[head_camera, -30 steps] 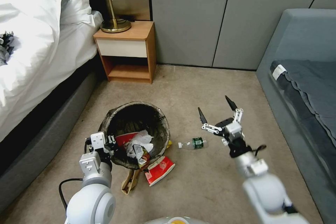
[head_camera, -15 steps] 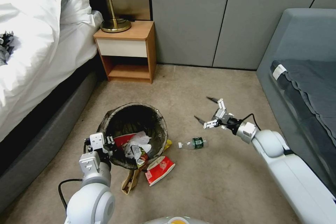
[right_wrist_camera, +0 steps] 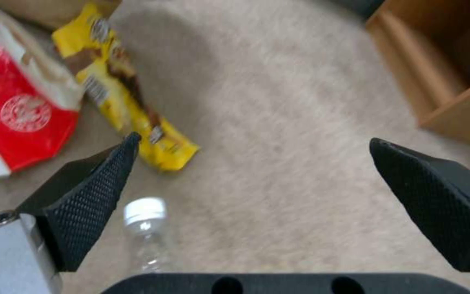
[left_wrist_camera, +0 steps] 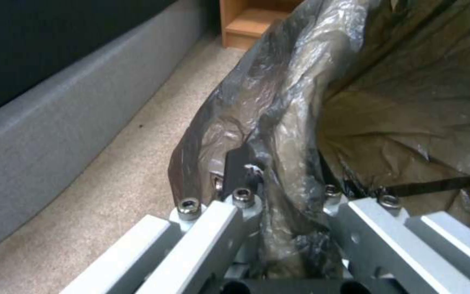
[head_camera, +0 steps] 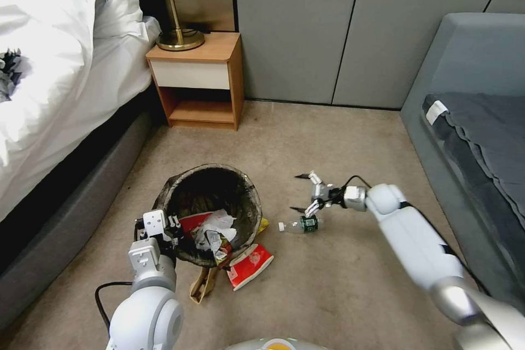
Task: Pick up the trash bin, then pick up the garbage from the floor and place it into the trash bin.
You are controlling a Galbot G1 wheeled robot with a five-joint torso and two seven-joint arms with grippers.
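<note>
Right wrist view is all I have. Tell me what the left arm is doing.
Observer: The left gripper is shut on the bag-lined rim of the trash bin.
Operator: List what's inside the bin.
Observer: A red packet and crumpled white tissue, near that rim.
Operator: Place my gripper against the bottle.
Observer: The right gripper, jaws open, is just past the bottle, above its green-labelled end.
</note>
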